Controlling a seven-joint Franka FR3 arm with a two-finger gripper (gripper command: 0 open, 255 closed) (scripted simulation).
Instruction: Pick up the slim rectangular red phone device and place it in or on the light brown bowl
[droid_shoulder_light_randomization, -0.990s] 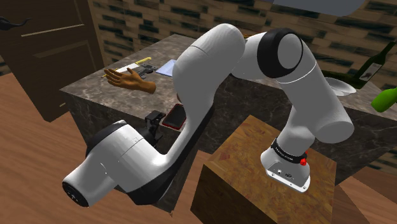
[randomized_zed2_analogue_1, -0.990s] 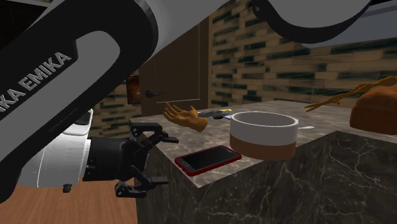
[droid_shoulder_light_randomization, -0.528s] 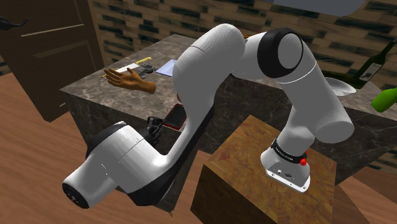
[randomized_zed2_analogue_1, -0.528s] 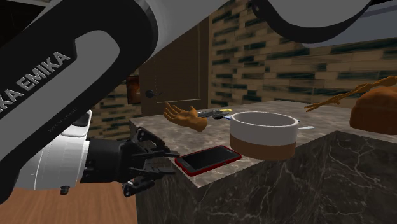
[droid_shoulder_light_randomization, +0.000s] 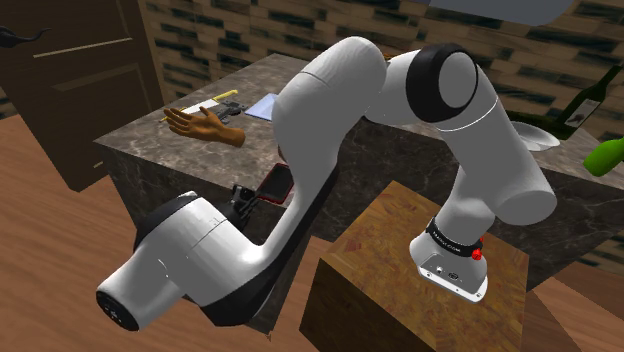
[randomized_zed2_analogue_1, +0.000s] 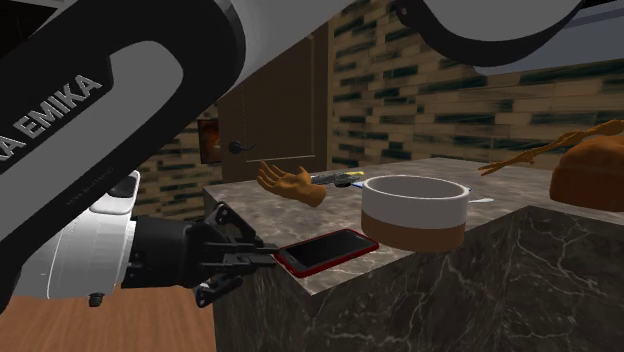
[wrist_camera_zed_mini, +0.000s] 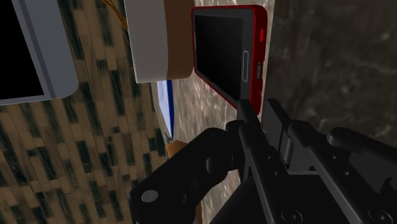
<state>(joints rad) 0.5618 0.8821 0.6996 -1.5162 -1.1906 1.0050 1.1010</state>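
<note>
Gripper (randomized_zed2_analogue_1: 268, 257) is level with the edge of the stone counter (randomized_zed2_analogue_1: 470, 270), its fingers drawn together on the near end of the red phone (randomized_zed2_analogue_1: 327, 249). The phone lies flat on the counter, extending straight ahead of the fingertips. The light brown bowl (randomized_zed2_analogue_1: 413, 215) stands just beyond the phone's far end. In the wrist view, the fingertips (wrist_camera_zed_mini: 245, 113) pinch the phone's (wrist_camera_zed_mini: 222, 51) near corner.

Veined, stone-like counter (randomized_zed2_analogue_1: 480, 260); glossy red phone (randomized_zed2_analogue_1: 327, 249); wood-grain stand (droid_shoulder_light_randomization: 385, 265); bowl (randomized_zed2_analogue_1: 413, 212) seemingly matt.
</note>
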